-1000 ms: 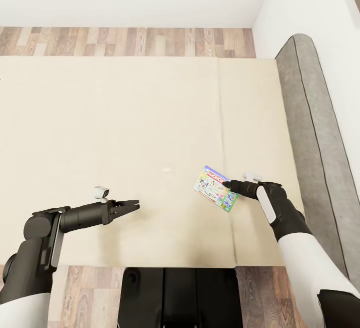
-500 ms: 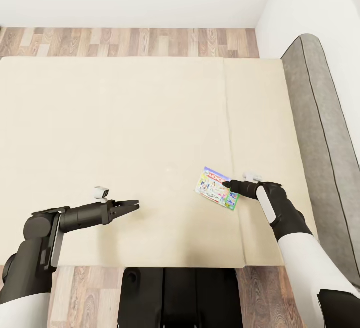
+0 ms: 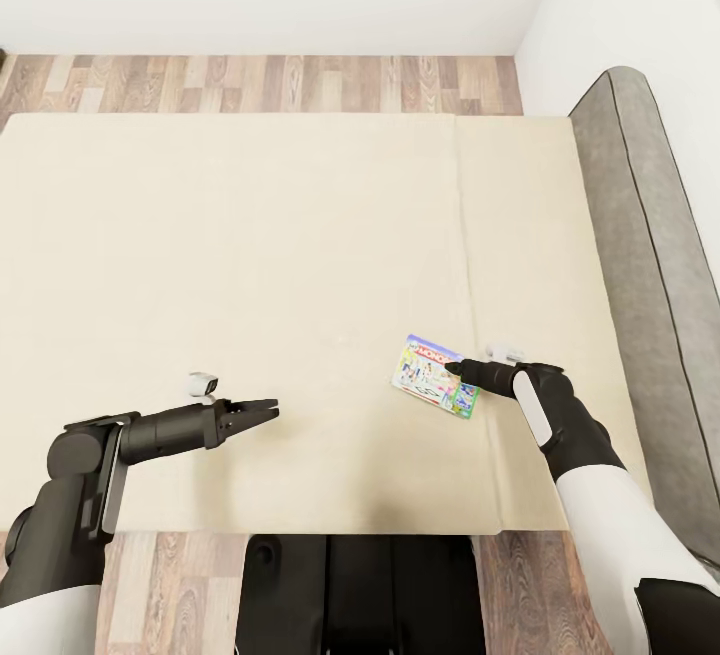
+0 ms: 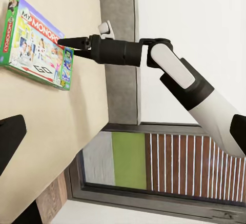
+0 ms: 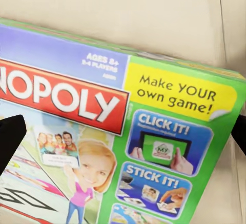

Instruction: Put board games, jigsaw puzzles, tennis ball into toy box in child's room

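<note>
Your right end effector (image 3: pixel 462 369) sits in the lower right of the head view, its dark fingertips reaching over the right edge of the flat white-and-green "Monopoly" board game box (image 3: pixel 434 376). That box lies flat on the wide bed with beige mattress pads (image 3: pixel 250 255), just left of the seam between the two pads, with the grey padded headboard (image 3: pixel 655 265) running down the frame's right side. In the right wrist view the box (image 5: pixel 118 131) lies between two dark fingertips (image 5: pixel 9 137) at opposite frame edges, so the jaws are spread with the box between them, not yet pinched. The left wrist view shows the same end effector (image 4: pixel 69 42) poised at the box's (image 4: pixel 36 42) upper edge.

Your left end effector (image 3: pixel 262 410), in the lower left of the head view, hovers over bare mattress, well apart from the box; whether its jaws are spread or pressed together you cannot tell.
</note>
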